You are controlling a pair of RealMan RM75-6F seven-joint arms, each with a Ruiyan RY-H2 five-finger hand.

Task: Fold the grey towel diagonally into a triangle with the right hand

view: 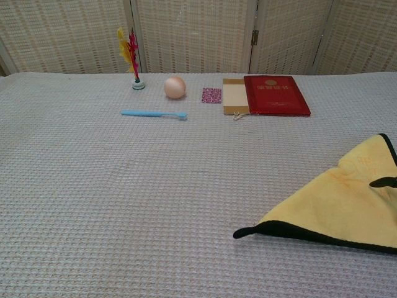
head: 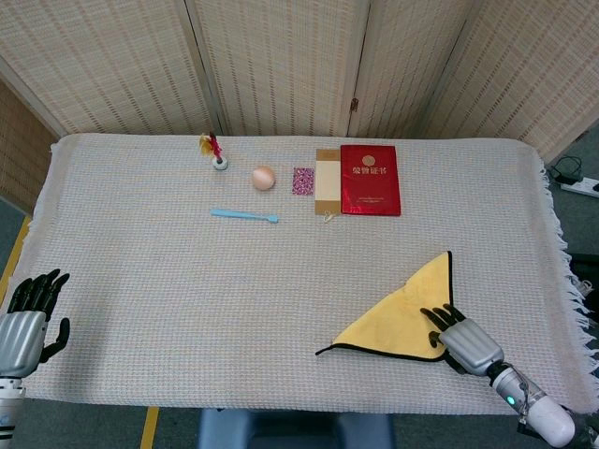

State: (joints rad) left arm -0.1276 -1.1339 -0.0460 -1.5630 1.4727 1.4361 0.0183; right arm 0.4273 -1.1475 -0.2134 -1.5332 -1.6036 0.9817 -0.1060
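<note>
The towel (head: pixel 402 313) lies folded into a triangle at the near right of the table, yellow face up with a dark border along its edges. In the chest view the towel (view: pixel 341 202) fills the lower right, its dark tip pointing left. My right hand (head: pixel 465 341) rests at the triangle's near right corner, fingers spread on the cloth, gripping nothing that I can see. Only a dark fingertip (view: pixel 386 182) of it shows in the chest view. My left hand (head: pixel 23 323) hovers off the table's near left edge, fingers apart and empty.
At the far middle lie a red booklet (head: pixel 370 180), a tan notepad (head: pixel 327 181), a small patterned square (head: pixel 303 181), a peach ball (head: pixel 264 178), a feathered shuttlecock (head: pixel 215 152) and a blue toothbrush (head: pixel 245 216). A woven cloth (head: pixel 187 281) covers the table.
</note>
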